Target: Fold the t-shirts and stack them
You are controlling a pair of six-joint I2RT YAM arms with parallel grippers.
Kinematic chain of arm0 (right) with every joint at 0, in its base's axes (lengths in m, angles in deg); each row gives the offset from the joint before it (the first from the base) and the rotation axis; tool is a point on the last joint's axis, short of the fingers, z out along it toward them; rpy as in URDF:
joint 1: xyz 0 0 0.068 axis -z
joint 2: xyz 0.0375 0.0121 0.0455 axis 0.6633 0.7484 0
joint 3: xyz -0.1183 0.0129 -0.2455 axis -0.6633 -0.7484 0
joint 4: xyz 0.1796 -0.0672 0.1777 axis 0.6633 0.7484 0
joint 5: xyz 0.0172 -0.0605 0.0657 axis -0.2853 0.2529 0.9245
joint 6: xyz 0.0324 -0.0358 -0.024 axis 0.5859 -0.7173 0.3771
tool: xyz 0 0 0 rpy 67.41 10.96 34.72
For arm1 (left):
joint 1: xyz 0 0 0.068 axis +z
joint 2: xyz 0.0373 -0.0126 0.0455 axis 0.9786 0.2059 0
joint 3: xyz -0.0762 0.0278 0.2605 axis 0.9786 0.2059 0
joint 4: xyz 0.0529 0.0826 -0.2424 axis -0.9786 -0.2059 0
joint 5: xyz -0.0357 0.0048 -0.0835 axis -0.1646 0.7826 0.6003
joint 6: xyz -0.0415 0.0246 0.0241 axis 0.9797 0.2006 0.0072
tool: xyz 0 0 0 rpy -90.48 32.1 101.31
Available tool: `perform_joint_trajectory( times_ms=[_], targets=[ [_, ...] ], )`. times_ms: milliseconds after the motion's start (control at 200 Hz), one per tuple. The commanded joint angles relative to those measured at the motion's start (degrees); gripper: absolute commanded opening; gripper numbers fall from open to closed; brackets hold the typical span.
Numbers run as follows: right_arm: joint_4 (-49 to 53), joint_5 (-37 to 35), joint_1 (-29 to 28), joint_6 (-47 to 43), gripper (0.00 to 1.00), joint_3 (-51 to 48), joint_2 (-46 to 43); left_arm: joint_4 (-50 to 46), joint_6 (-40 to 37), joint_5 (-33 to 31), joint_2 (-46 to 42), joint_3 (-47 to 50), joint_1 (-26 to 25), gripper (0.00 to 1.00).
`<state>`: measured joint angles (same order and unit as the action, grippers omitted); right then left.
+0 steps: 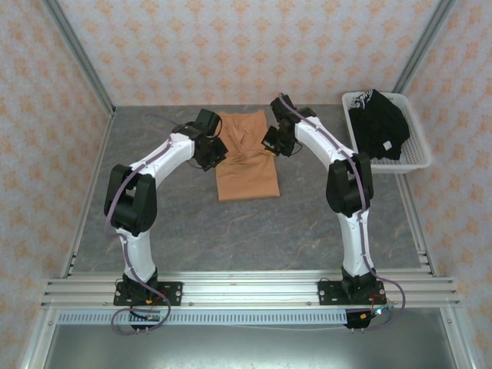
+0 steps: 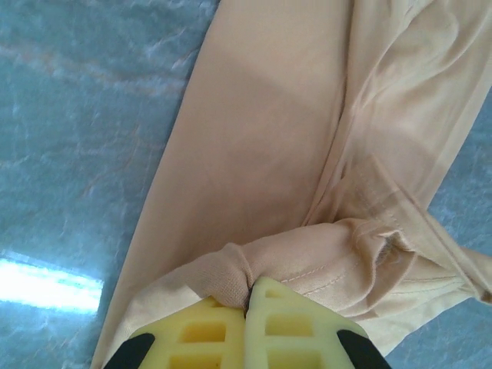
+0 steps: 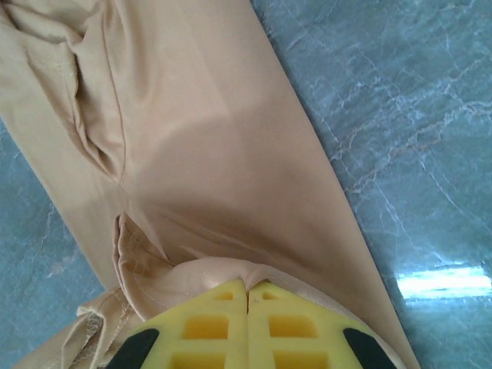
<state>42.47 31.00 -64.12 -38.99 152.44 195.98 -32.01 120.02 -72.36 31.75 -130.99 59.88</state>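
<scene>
An orange t-shirt (image 1: pixel 246 165) lies on the grey table, folded into a long narrow strip with plain cloth showing. My left gripper (image 1: pixel 217 151) sits at the strip's left edge near its far half. In the left wrist view the yellow jaws (image 2: pixel 251 286) are shut, pinching a bunched fold of the orange t-shirt (image 2: pixel 261 138). My right gripper (image 1: pixel 270 143) is at the strip's right edge opposite. In the right wrist view it (image 3: pixel 247 283) is shut on a hemmed fold of the orange t-shirt (image 3: pixel 223 177). Black t-shirts (image 1: pixel 378 127) lie heaped in the basket.
A white slatted basket (image 1: pixel 416 157) stands at the back right corner of the table. Grey marbled tabletop (image 1: pixel 254 231) stretches between the shirt and the arm bases. Patterned walls close off the left, back and right.
</scene>
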Motion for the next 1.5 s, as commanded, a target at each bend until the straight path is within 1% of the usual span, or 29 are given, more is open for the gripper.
perform_joint_trajectory(
  times_ms=[0, 55, 75, 95, 165, 185, 220, 260, 290, 345, 390, 470, 570, 610, 711, 861, 976, 1146, 1276, 1356, 1431, 1496],
  targets=[
    [2.35, -0.46, 0.84, -0.94, 0.00, 3.34, 3.63, -1.13, -2.70, -0.04, 4.06, -3.64, 0.88, 0.00],
    [2.50, -0.47, 1.16, -0.85, 0.00, 4.31, 5.11, -0.87, -3.33, 0.62, 5.97, -5.12, 1.14, 0.01],
    [2.52, -0.47, 1.33, -0.85, 0.04, 4.66, 5.52, -0.67, -3.51, 0.74, 6.51, -5.50, 1.25, 0.06],
    [2.57, -0.43, 1.45, -0.90, 0.11, 4.93, 5.82, -0.37, -3.62, 0.97, 6.86, -5.80, 1.35, 0.13],
    [2.95, -0.62, 2.03, -1.05, 0.30, 5.64, 6.20, 1.18, -3.98, 1.32, 6.84, -5.86, 1.54, 0.46],
    [2.96, -0.60, 2.15, -1.18, 0.34, 5.71, 6.12, 1.52, -4.12, 1.05, 6.41, -5.67, 1.54, 0.53],
    [3.04, -0.60, 2.34, -1.49, 0.40, 5.74, 5.53, 2.29, -4.35, 0.75, 5.22, -4.92, 1.52, 0.60],
    [3.42, -1.04, 2.38, -1.96, 0.45, 5.59, 4.45, 3.01, -4.29, 0.12, 3.21, -3.27, 1.54, 0.65],
    [3.65, -1.35, 2.38, -2.32, 0.47, 5.04, 3.34, 3.79, -4.04, -0.27, 1.27, -1.33, 1.54, 0.66],
    [3.46, -1.84, 2.40, -2.34, 0.49, 2.61, 0.47, 4.40, -2.88, -1.05, -2.51, 3.00, 1.52, 0.67],
    [2.21, -1.99, 2.31, -2.18, 0.50, -1.15, -2.85, 5.12, -1.50, -1.85, -8.43, 8.13, 1.45, 0.67],
    [-1.70, -1.81, 2.19, -1.37, 0.53, -11.23, -9.84, 7.40, 3.22, -1.69, -16.23, 18.97, 1.21, 0.67],
    [-6.62, -0.32, 1.68, 0.14, 0.54, -24.40, -18.02, 11.48, 10.40, 0.49, -24.06, 31.39, 0.43, 0.65],
    [-9.12, 1.14, 1.28, 1.03, 0.54, -29.50, -20.78, 14.59, 13.80, 1.94, -26.19, 35.82, 0.02, 0.64],
    [-15.32, 4.60, -0.06, 3.62, 0.54, -40.19, -25.55, 22.41, 21.38, 4.76, -28.11, 43.39, -1.42, 0.61],
    [-21.89, 8.42, -1.82, 7.19, 0.54, -48.66, -26.57, 29.30, 27.97, 5.57, -24.72, 46.80, -3.15, 0.61],
    [-25.78, 9.16, -1.91, 8.98, 0.54, -51.32, -25.41, 34.80, 31.05, 4.73, -22.44, 47.94, -3.40, 0.61],
    [-26.21, 9.34, -1.91, 9.21, 0.53, -48.95, -22.03, 37.98, 32.56, 3.87, -20.32, 47.33, -4.23, 0.62],
    [-25.13, 8.75, -1.91, 8.81, 0.48, -46.88, -19.87, 37.51, 32.39, 2.82, -20.15, 46.62, -4.87, 0.61],
    [-24.26, 8.09, -1.69, 8.55, 0.43, -45.70, -18.64, 37.06, 32.57, 2.41, -20.03, 46.44, -4.85, 0.58],
    [-23.67, 7.23, -1.52, 8.22, 0.38, -44.85, -17.81, 33.98, 32.49, 1.37, -21.44, 45.64, -5.17, 0.52],
    [-23.34, 7.09, -1.43, 8.01, 0.35, -44.10, -17.51, 27.32, 31.94, -1.45, -24.36, 44.39, -5.78, 0.46]
  ],
)
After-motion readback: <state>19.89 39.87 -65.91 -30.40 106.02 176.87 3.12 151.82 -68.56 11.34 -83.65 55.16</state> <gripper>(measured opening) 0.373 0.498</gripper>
